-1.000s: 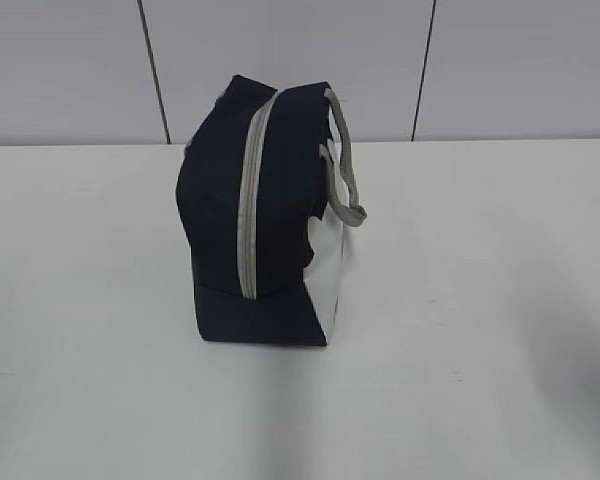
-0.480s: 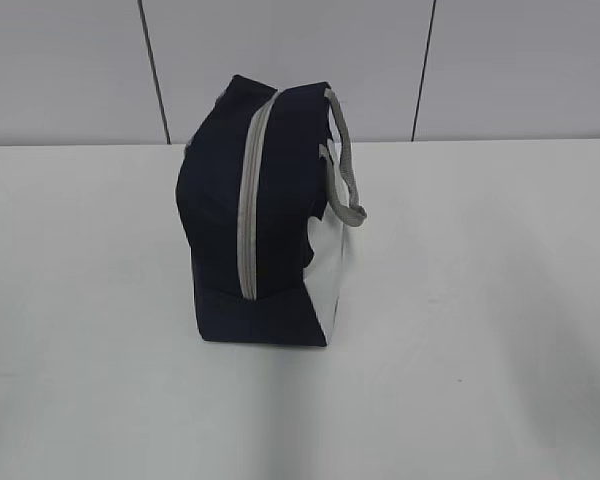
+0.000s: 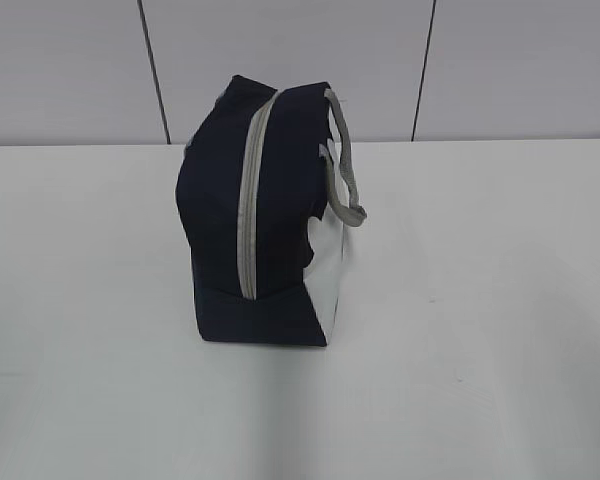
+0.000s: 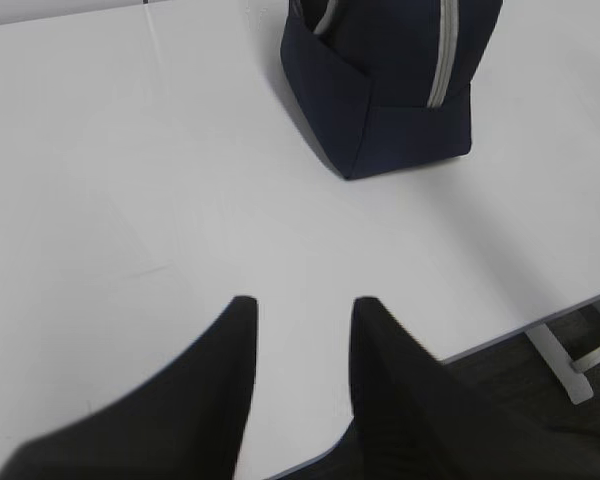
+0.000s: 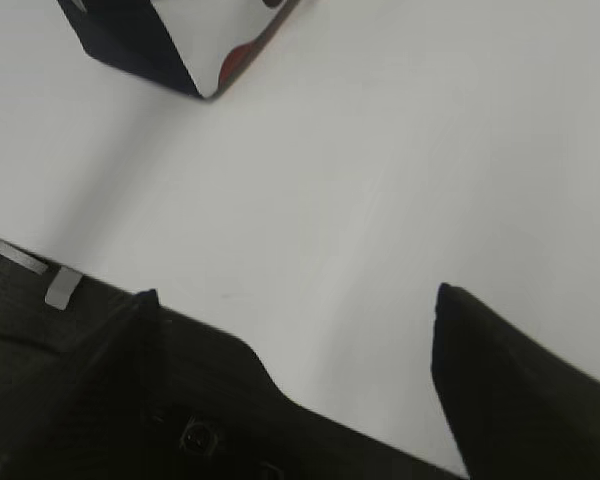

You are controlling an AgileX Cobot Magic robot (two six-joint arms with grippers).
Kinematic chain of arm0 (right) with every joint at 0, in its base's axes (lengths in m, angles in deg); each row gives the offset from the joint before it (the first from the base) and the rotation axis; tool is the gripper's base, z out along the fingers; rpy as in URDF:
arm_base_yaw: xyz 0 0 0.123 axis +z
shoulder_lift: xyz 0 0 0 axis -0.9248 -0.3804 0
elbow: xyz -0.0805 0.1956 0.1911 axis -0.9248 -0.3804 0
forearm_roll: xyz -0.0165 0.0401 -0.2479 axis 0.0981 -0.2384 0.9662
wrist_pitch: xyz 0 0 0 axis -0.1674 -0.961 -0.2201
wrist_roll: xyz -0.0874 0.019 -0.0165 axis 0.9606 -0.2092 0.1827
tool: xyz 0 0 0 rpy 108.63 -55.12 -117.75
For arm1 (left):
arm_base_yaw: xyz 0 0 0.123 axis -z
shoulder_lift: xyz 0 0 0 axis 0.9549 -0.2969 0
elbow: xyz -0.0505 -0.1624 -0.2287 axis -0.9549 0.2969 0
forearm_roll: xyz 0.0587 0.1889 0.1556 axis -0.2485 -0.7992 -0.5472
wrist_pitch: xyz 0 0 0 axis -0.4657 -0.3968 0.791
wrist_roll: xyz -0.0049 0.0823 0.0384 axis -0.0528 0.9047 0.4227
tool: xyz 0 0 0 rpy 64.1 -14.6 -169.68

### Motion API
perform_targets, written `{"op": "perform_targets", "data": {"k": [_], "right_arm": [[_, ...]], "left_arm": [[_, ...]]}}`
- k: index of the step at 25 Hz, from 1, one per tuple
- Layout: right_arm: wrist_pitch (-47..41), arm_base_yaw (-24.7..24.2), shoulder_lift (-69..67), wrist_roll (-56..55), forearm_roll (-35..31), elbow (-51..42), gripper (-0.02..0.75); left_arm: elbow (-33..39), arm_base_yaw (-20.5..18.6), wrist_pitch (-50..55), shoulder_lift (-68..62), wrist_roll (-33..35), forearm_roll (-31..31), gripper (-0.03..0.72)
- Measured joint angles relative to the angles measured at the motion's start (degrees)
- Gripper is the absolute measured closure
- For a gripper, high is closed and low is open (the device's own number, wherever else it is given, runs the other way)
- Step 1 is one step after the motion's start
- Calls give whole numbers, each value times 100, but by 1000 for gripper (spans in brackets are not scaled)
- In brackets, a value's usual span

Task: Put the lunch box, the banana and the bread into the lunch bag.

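Note:
The navy lunch bag (image 3: 265,215) stands upright in the middle of the white table (image 3: 480,300), its grey zipper (image 3: 248,200) shut and its grey handle (image 3: 342,160) hanging to the right. Its dark end also shows at the top of the left wrist view (image 4: 390,85), and a white-panelled corner of the lunch bag (image 5: 180,45) in the right wrist view. My left gripper (image 4: 300,305) is open and empty over the table's near edge. My right gripper (image 5: 292,295) is wide open and empty, far from the bag. The lunch box, banana and bread are out of view.
The table's front edge (image 4: 520,330) and a white table leg (image 4: 560,365) show beside my left gripper. A grey panelled wall (image 3: 480,70) stands behind the table.

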Motion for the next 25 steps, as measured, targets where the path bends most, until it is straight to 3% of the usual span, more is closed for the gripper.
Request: {"op": "perform_targets", "data": {"k": [5, 13, 25], "right_arm": [[-639, -141, 625, 0, 115, 0, 111], [-719, -208, 1666, -44, 535, -180, 115], [-733, -208, 1987, -66, 548, -180, 204]], "left_arm": [[0, 0, 0, 0, 0, 0, 443], [0, 0, 0, 0, 0, 0, 446], [8, 0, -6, 0, 0, -1, 446]]}}
